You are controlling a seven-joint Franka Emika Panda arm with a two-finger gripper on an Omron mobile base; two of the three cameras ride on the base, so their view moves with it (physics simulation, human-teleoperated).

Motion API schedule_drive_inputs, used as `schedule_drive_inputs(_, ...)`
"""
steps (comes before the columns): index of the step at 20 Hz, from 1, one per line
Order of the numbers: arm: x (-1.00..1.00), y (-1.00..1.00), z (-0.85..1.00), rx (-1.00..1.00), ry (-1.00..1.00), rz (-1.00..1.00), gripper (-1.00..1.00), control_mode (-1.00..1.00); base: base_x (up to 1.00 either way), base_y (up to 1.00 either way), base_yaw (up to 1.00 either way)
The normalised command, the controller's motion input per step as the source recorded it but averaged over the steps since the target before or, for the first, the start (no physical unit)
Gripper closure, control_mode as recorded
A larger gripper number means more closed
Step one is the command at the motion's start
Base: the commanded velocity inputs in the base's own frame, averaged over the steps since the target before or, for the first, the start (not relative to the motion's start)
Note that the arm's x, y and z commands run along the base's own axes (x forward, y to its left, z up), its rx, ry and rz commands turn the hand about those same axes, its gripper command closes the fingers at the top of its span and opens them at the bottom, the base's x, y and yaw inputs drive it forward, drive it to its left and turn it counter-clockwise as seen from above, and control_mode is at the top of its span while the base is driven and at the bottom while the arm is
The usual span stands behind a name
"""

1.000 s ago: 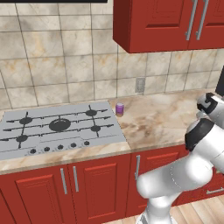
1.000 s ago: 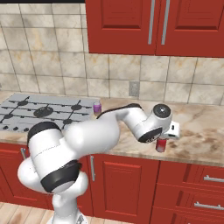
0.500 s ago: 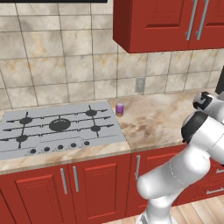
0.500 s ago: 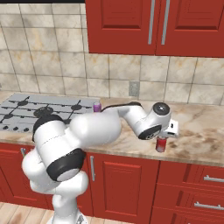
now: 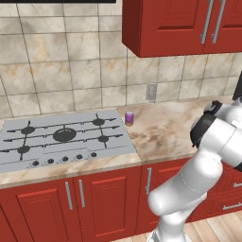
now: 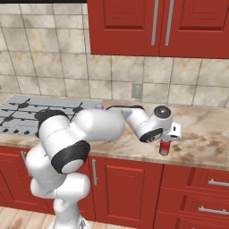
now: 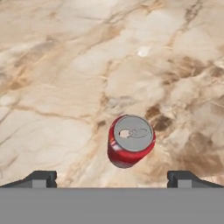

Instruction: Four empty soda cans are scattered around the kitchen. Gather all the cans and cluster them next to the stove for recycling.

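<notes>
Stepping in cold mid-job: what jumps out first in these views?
The white arm stretches right over the beige counter, its open gripper poised directly above an upright red can near the counter's front edge. A purple can already stands beside the stove's right rear corner.

arm folded tighter, hand shifted slightly above red can point(image 6: 164, 146)

Red cabinets point(image 5: 184, 23), tan tiled wall point(image 5: 61, 71), marbled counter point(image 5: 165, 127).
</notes>
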Motion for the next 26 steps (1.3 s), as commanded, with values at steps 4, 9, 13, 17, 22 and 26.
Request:
schedule_drive_inputs(4, 0.15, 0.0, -0.16, -0.07, 0.0, 0.02, -1.0, -1.0, 0.0, 0.0, 0.0)
schedule_drive_inputs(9, 0.15, -0.03, -0.14, -0.05, 0.0, 0.01, -1.0, -1.0, 0.0, 0.0, 0.0)
schedule_drive_inputs(13, 0.1, -0.12, -0.18, -0.05, 0.0, 0.02, -1.0, -1.0, 0.0, 0.0, 0.0)
schedule_drive_inputs(17, 0.05, -0.24, -0.19, -0.06, 0.0, 0.02, -1.0, -1.0, 0.0, 0.0, 0.0)
schedule_drive_inputs(22, 0.07, -0.26, -0.17, -0.03, 0.0, 0.01, -1.0, -1.0, 0.0, 0.0, 0.0)
schedule_drive_inputs(26, 0.15, -0.06, -0.14, -0.01, 0.01, 0.0, 1.0, -1.0, 0.0, 0.0, 0.0)
